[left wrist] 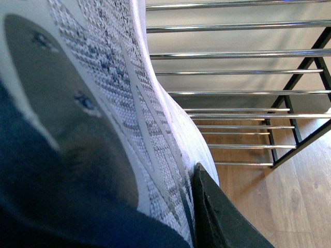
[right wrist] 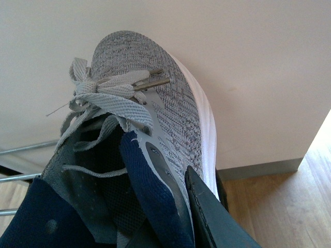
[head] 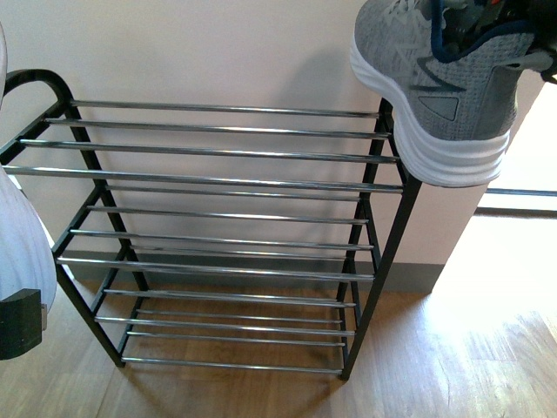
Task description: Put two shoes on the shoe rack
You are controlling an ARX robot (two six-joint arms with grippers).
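Note:
The shoe rack point(head: 226, 218) stands against the wall, with black uprights and several tiers of chrome rods, all bare. One grey knit sneaker point(head: 444, 78) hangs toe-up over the rack's top right corner. In the right wrist view my right gripper point(right wrist: 173, 206) is shut on this sneaker's point(right wrist: 155, 103) navy-lined collar, and one black finger point(right wrist: 212, 217) lies along its white sole. The other grey knit sneaker point(left wrist: 103, 103) fills the left wrist view, with my left gripper point(left wrist: 170, 206) shut on its side. Its white sole point(head: 17, 226) shows at the front view's left edge, beside the rack.
A cream wall with a grey skirting board point(head: 418, 277) runs behind the rack. The floor is wood planks point(head: 452, 366), with a bright sunlit patch on the right. A metal rail point(head: 522, 192) crosses the doorway to the rack's right.

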